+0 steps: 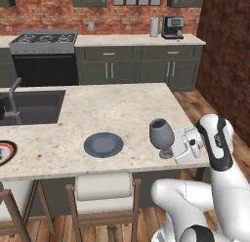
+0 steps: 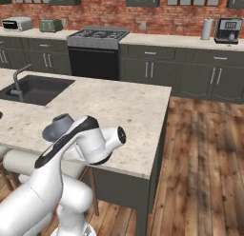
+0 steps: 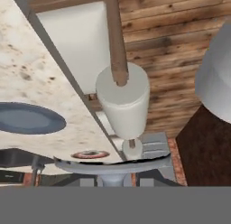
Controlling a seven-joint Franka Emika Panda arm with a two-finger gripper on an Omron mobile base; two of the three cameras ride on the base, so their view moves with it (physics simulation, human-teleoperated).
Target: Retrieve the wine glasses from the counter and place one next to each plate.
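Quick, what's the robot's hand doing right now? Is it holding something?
End effector: closed on the stem of the dark grey smoky wine glass, held upright to the right of the slate-blue round plate.

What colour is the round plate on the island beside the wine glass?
Plain slate-blue, with no pattern. The plate shows best in the left base view.

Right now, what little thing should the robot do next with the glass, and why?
Probably carry the wine glass further left, closer to the plate, still gripped. The gripper holds it by the stem, upright, to the right of the blue plate on the island top. The foot looks still above the stone, and the glass isn't close enough to the plate yet.
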